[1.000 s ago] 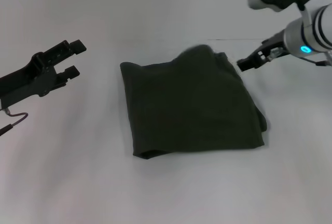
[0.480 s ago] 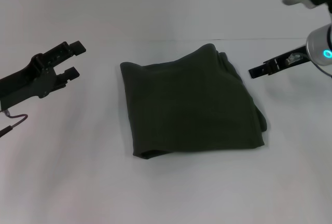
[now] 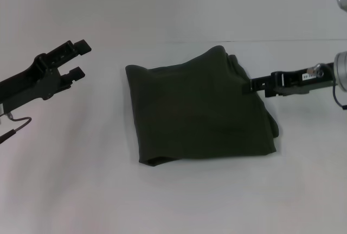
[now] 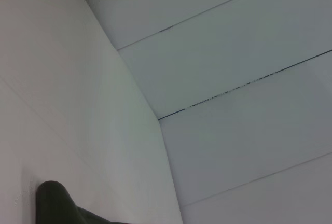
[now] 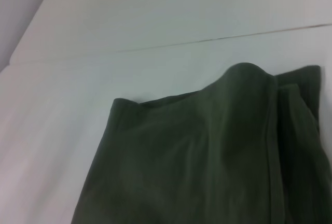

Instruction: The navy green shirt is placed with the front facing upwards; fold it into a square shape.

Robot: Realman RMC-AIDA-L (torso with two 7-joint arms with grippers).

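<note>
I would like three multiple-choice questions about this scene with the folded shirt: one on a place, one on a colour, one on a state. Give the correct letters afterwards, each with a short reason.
1. Where is the right gripper?
A. at the right edge of the dark olive-green folded cotton shirt
B. above the shirt's middle
C. at the shirt's left edge

2. What colour is the table?
A. brown
B. white
C. blue

3. What state is the left gripper in?
A. shut on the shirt
B. shut, holding nothing
C. open, holding nothing

Answers:
1 A: its tip is above the shirt's right edge.
2 B: bare surface around the shirt is white.
3 C: its fingers stand apart, away from the shirt.
</note>
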